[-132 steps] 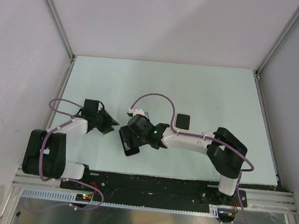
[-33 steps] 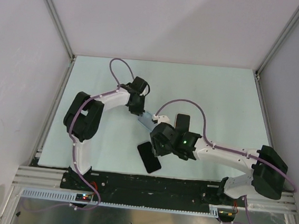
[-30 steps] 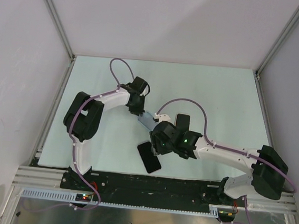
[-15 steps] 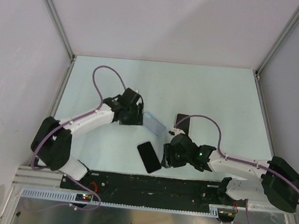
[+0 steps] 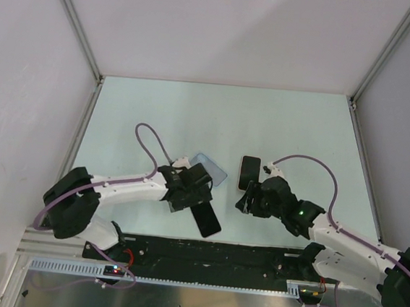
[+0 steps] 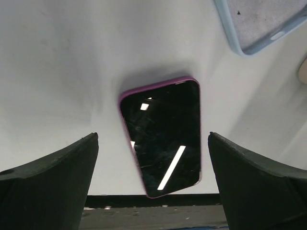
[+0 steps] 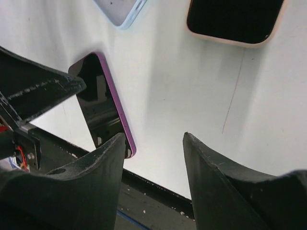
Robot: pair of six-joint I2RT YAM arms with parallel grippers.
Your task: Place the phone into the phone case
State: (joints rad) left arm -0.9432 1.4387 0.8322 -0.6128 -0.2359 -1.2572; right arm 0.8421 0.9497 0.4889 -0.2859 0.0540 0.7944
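Note:
The light blue phone case [image 5: 211, 170] lies hollow side up on the table, also showing in the left wrist view [image 6: 261, 21] and the right wrist view [image 7: 120, 10]. A black phone with a purple rim [image 5: 206, 220] lies screen up near the front edge. My left gripper [image 5: 199, 199] hangs over that phone [image 6: 160, 139], jaws wide open and empty, a finger on either side of it [image 6: 152, 136]. My right gripper [image 5: 248, 200] stands open and empty to the right [image 7: 153, 136], with the purple-rimmed phone [image 7: 103, 103] off to its left.
A second black phone with a beige rim [image 5: 249, 172] lies just right of the case, also in the right wrist view [image 7: 235, 19]. The black front rail [image 5: 210, 254] runs close in front of the purple-rimmed phone. Grey walls enclose the table on three sides.
The left gripper opened, left the case lying on the table and moved back toward the front edge over the purple-rimmed phone. The right arm drew away to the right.

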